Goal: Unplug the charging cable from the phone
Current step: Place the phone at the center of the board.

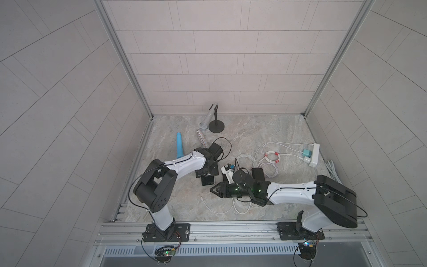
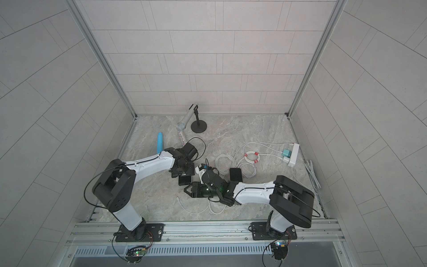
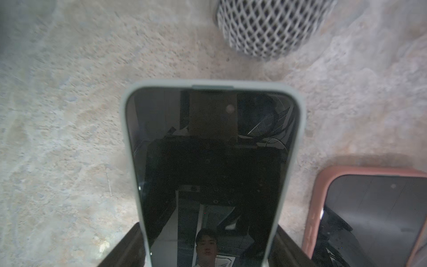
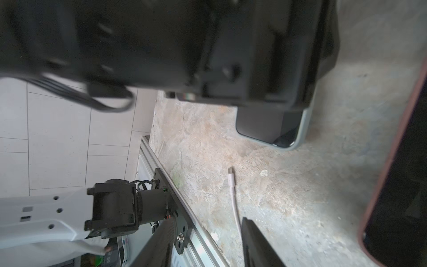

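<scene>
A: What is lying at the left of the top views?

B: A smooth blue tapering tube [image 1: 179,148] is lying on the marbled, stone-look surface [image 1: 265,134]. Just right of it, a grey microphone [image 1: 209,115] is leaning in the clip of a black round-based stand [image 1: 216,127]. The left wrist view is also catching a dome of woven wire mesh [image 3: 270,25].

A: And the phone?

B: The phone [image 3: 211,161] is sitting left of centre in both top views, its glossy black glass set in a pale matte case with rounded corners. The left end effector [image 3: 209,227] is gripping it, with its dark fingers [image 3: 129,249] pressing on the two long edges.

A: Where is the charging cable?

B: The charging cable [image 4: 235,208], thin, white and round, is resting on the surface. Its small metal-tipped plug [image 4: 231,176] is lying apart from the phone, just below it in the top views.

A: Is the right end effector holding it?

B: No. The right end effector [image 4: 208,220] is standing open with its jaws spread. The cable is running between them, beside one finger.

A: What is lying further right?

B: A second phone [image 3: 374,219] in a salmon case is lying nearby. White coils [image 1: 268,161] are looping toward a white rectangular power strip [image 1: 314,154]. The strip is holding a teal adapter [image 1: 306,153] and a white adapter [image 1: 307,160].
</scene>
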Controlling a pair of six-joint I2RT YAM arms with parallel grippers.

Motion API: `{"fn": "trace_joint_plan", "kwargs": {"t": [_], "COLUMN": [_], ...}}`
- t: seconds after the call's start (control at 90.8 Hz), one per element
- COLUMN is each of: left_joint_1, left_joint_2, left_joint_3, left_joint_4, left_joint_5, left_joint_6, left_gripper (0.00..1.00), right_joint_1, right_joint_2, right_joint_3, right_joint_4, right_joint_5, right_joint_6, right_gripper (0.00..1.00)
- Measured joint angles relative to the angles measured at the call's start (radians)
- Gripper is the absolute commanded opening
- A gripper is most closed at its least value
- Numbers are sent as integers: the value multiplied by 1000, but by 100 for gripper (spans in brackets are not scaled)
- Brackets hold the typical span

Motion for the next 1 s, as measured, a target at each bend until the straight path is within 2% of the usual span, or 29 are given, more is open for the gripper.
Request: {"fn": "trace_joint_plan", "kwargs": {"t": [0.473, 0.55, 0.837, 0.892, 1.002], "left_joint_1": [2, 2, 2, 2, 2], "left_joint_2": [36, 39, 40, 40, 40], "left_joint_3": [-25, -26, -27, -28, -29], "left_joint_4": [47, 50, 53, 53, 54], "left_joint_5": [58, 58, 58, 60, 62], "left_joint_6": [23, 23, 27, 28, 35], "left_gripper": [44, 53, 86, 98, 100], "right_joint_1": [0, -4, -68, -97, -183], "right_joint_2": [-423, -488, -686, -726, -800], "right_joint_3": [2, 5, 11, 4, -23], "right_joint_4": [-355, -406, -566, -583, -611], "right_joint_5": [248, 279, 334, 329, 306], "right_joint_6": [-196, -221, -290, -293, -299], "right_gripper": [88, 99, 100, 100, 100]}}
